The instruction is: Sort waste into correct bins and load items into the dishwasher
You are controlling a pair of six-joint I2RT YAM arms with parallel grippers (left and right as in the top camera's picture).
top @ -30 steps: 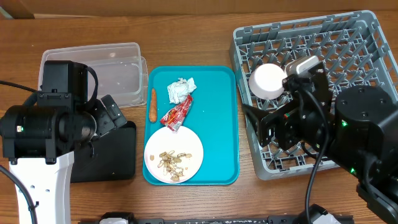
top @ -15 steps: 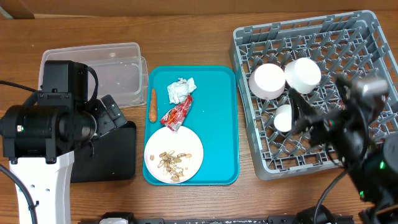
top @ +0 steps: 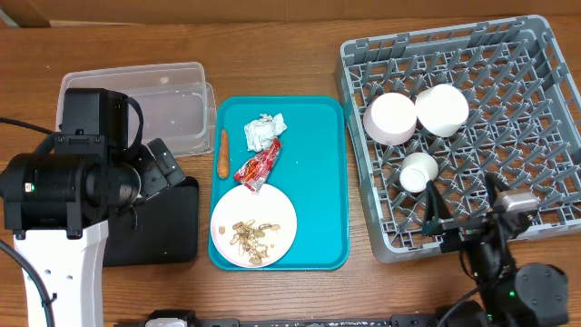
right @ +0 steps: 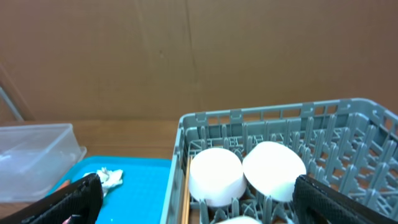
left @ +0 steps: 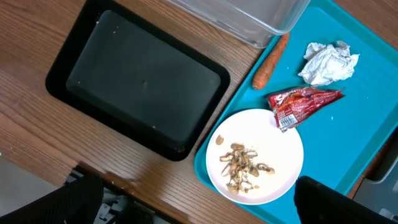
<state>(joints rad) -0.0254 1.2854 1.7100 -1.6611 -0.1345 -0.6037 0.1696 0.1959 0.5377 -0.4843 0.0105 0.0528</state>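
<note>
On the teal tray [top: 320, 173] lie a crumpled white napkin [top: 263, 132], an orange carrot [top: 222, 153], a red wrapper [top: 258, 166] and a white plate [top: 272, 213] with tan scraps [top: 250, 234]. The clear tub [top: 168, 104] and black tray [top: 168, 227] are left of it. The grey dish rack [top: 536, 109] holds two upturned bowls [top: 390, 118] [top: 442, 109] and a small cup [top: 418, 171]. My right gripper [top: 463, 209] is open and empty at the rack's front edge, facing the bowls [right: 214, 174]. My left gripper [left: 199, 202] is open and empty above the plate [left: 273, 149] and black tray [left: 137, 81]. I cannot make out any chopsticks.
The left arm's bulky body [top: 73, 182] hangs over the table's left side, covering part of the clear tub and black tray. A brown cardboard wall [right: 186, 56] stands behind the table. Bare wood lies between the teal tray and the rack.
My right gripper has left the second bowl in the rack and drawn back from over the rack to its front edge. The cup now shows. The left arm has not moved.
</note>
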